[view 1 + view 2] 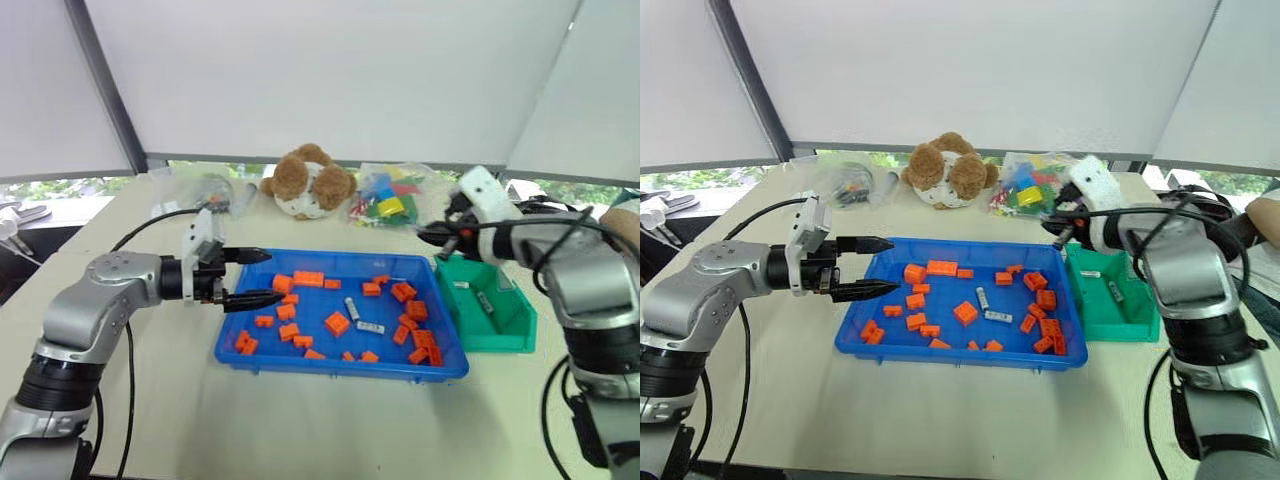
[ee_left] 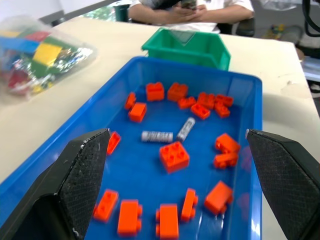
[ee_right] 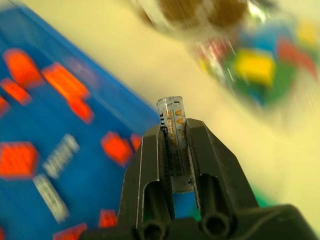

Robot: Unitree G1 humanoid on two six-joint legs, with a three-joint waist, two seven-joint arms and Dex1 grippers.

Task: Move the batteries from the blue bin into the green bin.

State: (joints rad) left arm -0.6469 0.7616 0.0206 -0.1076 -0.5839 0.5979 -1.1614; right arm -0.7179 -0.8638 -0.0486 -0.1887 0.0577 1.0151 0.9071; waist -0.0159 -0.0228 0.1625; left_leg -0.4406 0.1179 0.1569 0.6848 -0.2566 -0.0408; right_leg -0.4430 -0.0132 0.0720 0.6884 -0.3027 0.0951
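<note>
Battery (image 3: 175, 145) clamped lengthwise between my right gripper's (image 3: 175, 150) two black fingers, its tip poking out past them. That gripper hangs above the gap where the blue bin's (image 1: 340, 365) far right corner meets the green bin (image 1: 500, 330), not yet over the green bin's hollow. Two batteries already lie inside the green bin, and two more (image 1: 362, 318) lie near the middle of the blue bin among the orange bricks (image 1: 337, 323), close together but not stacked.

My left gripper (image 1: 248, 278) hovers over the left end of the blue bin with its fingers spread wide and nothing between them.

What worries me from here: the hold is on a smooth round cylinder, gripped along its length (only a narrow strip of each finger bears on it), so a quick swing or a tilt of the wrist could let it slide out forwards. If I let go too early it would fall back into the blue bin or onto the table between the two bins. The green bin is small and its walls stand taller than the tray's, so coming in low could knock its near wall and shove it along the table. Released from too high, the battery might bounce off those already inside.
</note>
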